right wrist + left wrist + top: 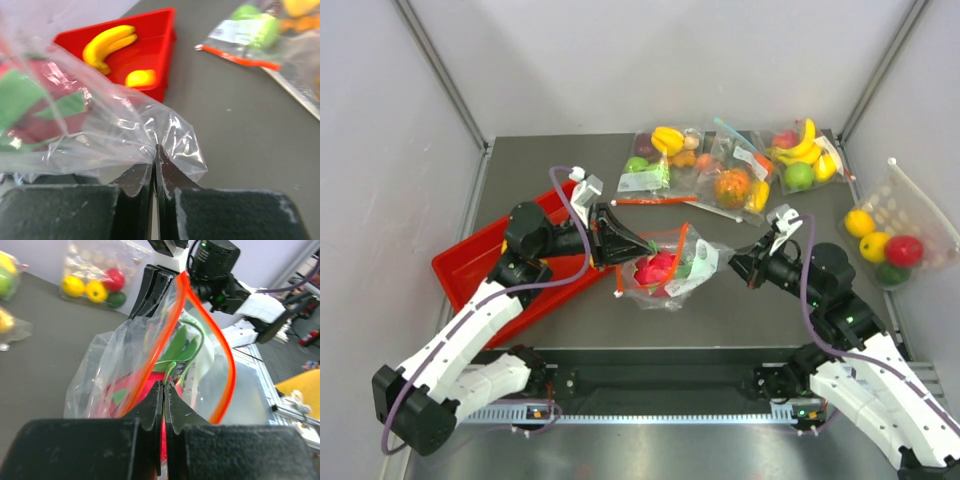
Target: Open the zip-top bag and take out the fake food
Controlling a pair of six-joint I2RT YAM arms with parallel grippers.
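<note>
As the zip-top bag (pixel 692 262) stretches between them, left fingers (pixel 158 401) pinch a green leaf tip in its open mouth; right fingers (pixel 162 169) pinch its side. Dragon fruit (pixel 653 270) lies inside.

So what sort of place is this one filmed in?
Probably a lab test cell, not a home: plain pale walls with metal corner posts box in a dark table, bags of plastic fruit sit staged at the back, and the left gripper pinches a fruit's leaf while the right gripper pinches its zip-top bag.
</note>
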